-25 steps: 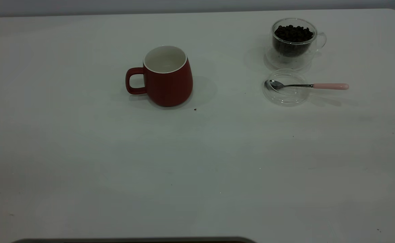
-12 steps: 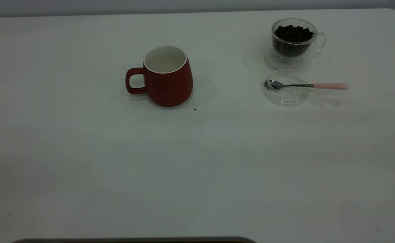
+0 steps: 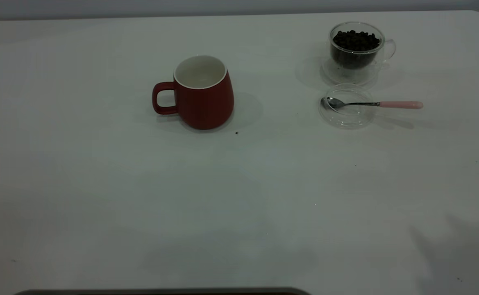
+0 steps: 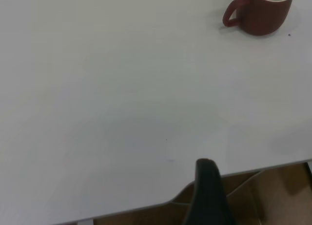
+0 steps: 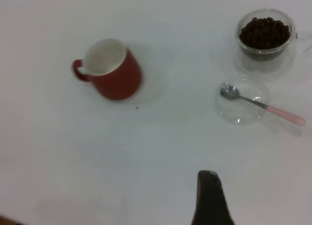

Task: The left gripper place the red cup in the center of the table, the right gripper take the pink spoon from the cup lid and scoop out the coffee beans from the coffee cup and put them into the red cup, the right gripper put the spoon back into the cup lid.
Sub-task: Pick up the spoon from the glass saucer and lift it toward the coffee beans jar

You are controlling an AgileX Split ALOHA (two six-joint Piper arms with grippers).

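The red cup (image 3: 203, 92) stands upright and empty, a little left of the table's middle, handle to the left. The glass coffee cup (image 3: 356, 49) full of coffee beans stands at the back right. In front of it lies the clear cup lid (image 3: 347, 106) with the pink spoon (image 3: 399, 105) across it, bowl in the lid, handle pointing right. No gripper shows in the exterior view. My left gripper (image 4: 207, 162) hovers open at the table's near edge, far from the red cup (image 4: 263, 10). My right gripper (image 5: 208, 173) hovers open, short of the spoon (image 5: 285, 115) and lid (image 5: 241, 100).
A small dark speck (image 3: 237, 132) lies on the table just right of the red cup. The white table (image 3: 100, 196) has its front edge at the bottom of the exterior view. A brown surface (image 4: 278, 195) shows below the table edge in the left wrist view.
The cup, lid, spoon and glass cup have not moved. A dark shadow has spread over the table's front right corner and front middle.
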